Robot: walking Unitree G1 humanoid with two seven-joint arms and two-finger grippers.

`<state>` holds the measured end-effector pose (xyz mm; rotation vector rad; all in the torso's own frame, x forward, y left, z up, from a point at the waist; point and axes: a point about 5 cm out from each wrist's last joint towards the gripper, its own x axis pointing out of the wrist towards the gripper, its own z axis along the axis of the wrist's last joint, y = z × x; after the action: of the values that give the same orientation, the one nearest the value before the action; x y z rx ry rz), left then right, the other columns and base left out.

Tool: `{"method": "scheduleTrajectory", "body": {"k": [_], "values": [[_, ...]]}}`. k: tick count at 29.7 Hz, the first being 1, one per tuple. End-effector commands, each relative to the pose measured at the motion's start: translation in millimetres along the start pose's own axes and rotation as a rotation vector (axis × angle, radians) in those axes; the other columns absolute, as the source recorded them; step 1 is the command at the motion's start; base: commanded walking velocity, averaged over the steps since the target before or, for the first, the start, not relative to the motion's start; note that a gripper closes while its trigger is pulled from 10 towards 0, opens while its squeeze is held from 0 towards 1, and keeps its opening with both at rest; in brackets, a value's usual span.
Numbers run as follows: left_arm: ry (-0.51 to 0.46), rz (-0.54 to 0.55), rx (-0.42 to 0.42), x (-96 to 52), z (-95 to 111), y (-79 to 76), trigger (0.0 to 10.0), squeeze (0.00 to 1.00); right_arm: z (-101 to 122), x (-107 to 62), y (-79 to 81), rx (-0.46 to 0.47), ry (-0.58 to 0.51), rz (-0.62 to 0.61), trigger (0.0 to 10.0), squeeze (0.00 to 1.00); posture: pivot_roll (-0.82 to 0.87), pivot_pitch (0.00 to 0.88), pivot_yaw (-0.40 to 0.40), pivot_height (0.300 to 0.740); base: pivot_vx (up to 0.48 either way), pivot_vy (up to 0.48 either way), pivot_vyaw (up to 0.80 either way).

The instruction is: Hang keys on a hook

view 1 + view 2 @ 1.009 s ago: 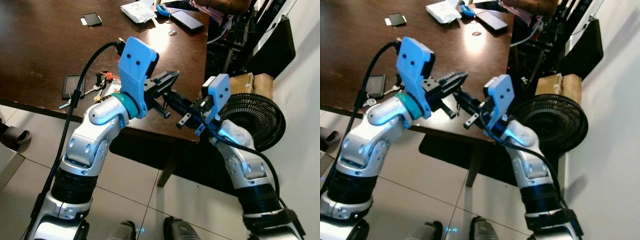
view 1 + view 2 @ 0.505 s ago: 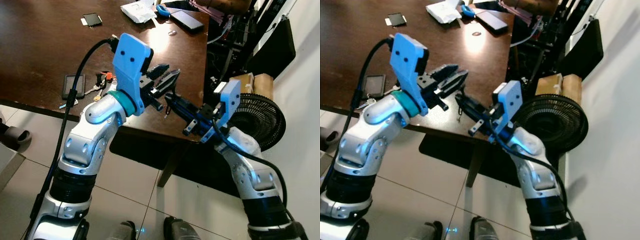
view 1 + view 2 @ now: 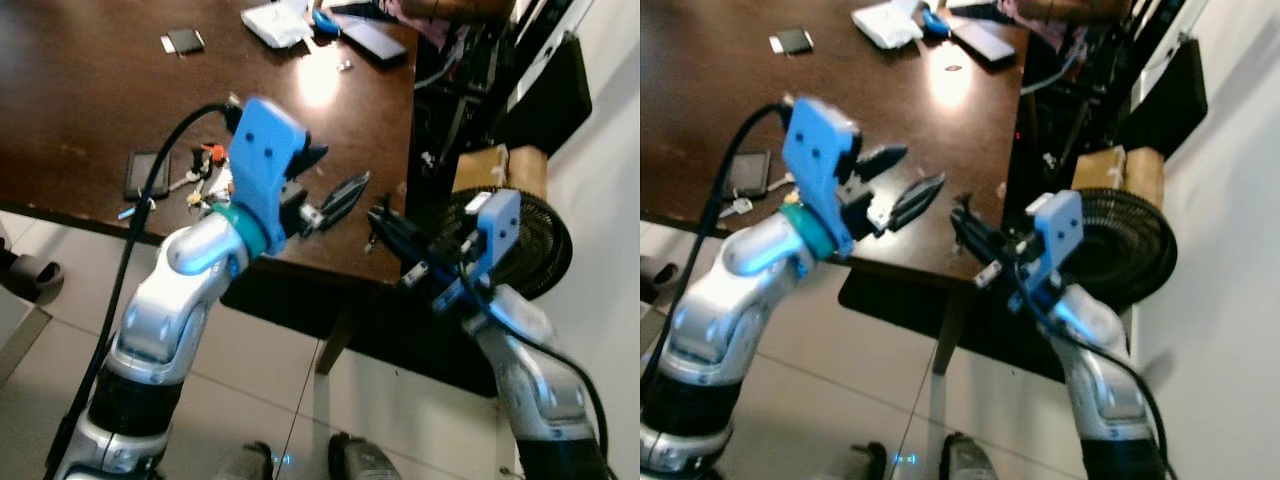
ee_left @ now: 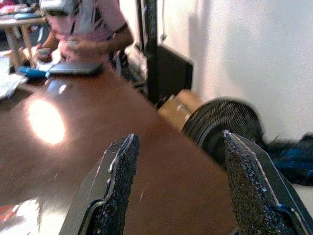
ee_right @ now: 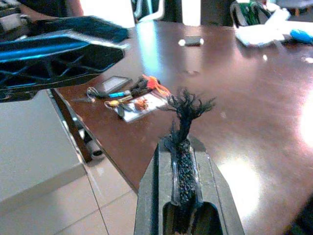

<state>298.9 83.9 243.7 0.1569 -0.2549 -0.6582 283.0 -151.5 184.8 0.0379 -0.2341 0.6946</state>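
Keys (image 3: 205,180) lie on the dark wooden table (image 3: 90,110) near its front edge, a bunch with an orange tag and a pale card, just beside a small dark phone (image 3: 143,172); also seen in the right wrist view (image 5: 134,95). Nothing grips them.

Left gripper (image 3: 335,185) raised over the table's front edge, well right of the keys, fingers (image 4: 116,186) spread wide with nothing between them.

Right gripper (image 3: 385,225) held off the table's right corner, jaws closed tight on a frayed black tuft of cord (image 5: 186,110).

Far end of the table: white paper (image 3: 275,20), a blue object (image 3: 322,18), a dark flat case (image 3: 372,40), a small dark square (image 3: 183,40). Black fan (image 3: 540,235) on the floor by the wall, cardboard box (image 3: 490,165) behind it. A person (image 4: 90,29) sits at the table's far end
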Motion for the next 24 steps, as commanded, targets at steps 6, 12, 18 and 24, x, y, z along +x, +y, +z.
{"method": "scheduleTrajectory", "body": {"k": [6, 12, 18, 24], "values": [[-0.026, 0.109, -0.012, -19.2, 4, 10.3, 10.0, 0.00, -2, 7.5, 16.4, 0.053, -0.040, -0.057, 10.0, 0.00, 0.01, 0.122, 0.033, 0.740, 0.000, 0.000, 0.00], [-0.021, 0.153, -0.055, -22.2, 5, 12.1, 10.0, 0.00, -1, 15.9, 13.6, -0.017, -0.055, -0.104, 10.0, 0.00, 0.02, 0.107, 0.033, 0.740, 0.000, 0.000, 0.12], [0.005, 0.200, -0.108, -24.6, 3, 13.1, 10.0, 0.00, 2, 19.8, 13.6, -0.032, -0.070, -0.154, 10.0, 0.00, 0.01, 0.094, 0.033, 0.740, 0.000, 0.000, 0.72], [0.013, 0.211, -0.076, -25.9, 3, 14.2, 10.0, 0.00, 6, 29.2, 19.6, -0.031, -0.093, -0.130, 10.0, 0.00, 0.01, 0.084, 0.034, 0.740, 0.000, 0.000, 0.71]]}}
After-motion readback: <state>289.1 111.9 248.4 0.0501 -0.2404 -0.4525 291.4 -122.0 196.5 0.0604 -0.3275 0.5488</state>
